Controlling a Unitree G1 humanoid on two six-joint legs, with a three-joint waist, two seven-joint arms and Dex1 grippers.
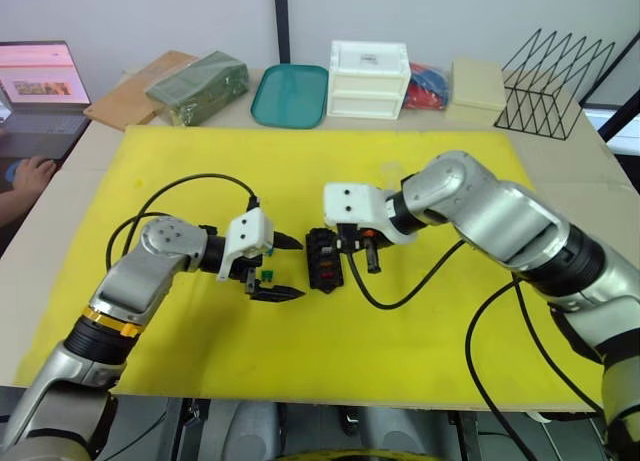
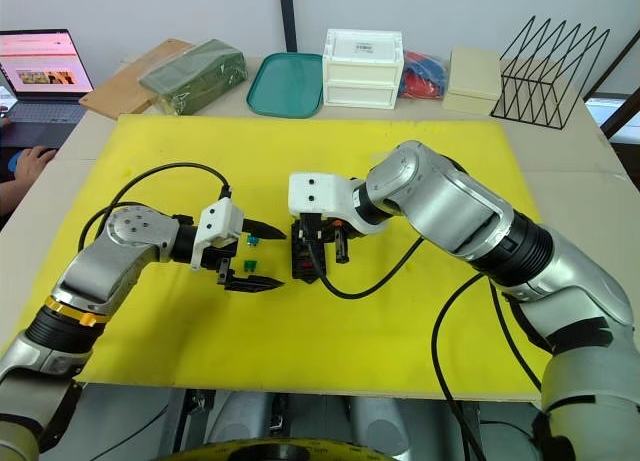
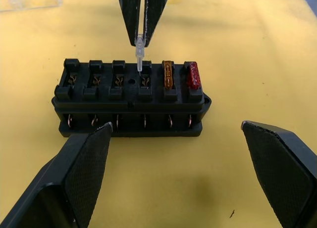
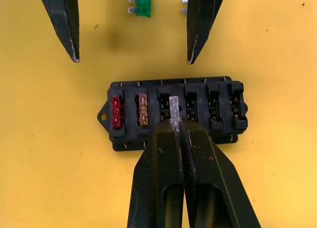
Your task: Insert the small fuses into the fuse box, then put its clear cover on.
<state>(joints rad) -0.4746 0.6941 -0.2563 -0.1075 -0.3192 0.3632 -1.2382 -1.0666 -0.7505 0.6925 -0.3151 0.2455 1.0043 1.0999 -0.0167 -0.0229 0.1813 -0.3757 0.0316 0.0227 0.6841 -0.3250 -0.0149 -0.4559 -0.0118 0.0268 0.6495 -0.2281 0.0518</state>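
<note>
Yellow mat [image 1: 330, 381] on desk, fuse box [image 1: 322, 260] at its centre. Right gripper [image 4: 174, 124] fingers clamped on grey fuse [image 4: 174, 107], tip at third slot beside orange fuse [image 4: 142, 110] and red fuse [image 4: 117, 112]. Left gripper [image 1: 283, 267] at 9 o'clock of box, fingers apart, green fuse [image 4: 143, 5] between them.

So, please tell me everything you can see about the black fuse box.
The black rectangular plastic fuse box lies flat on the yellow mat, uncovered. It has six slot positions: the red fuse and the orange fuse sit at one end. The right claw holds a clear-grey fuse at the third slot. The left claw is open beside it.
</note>
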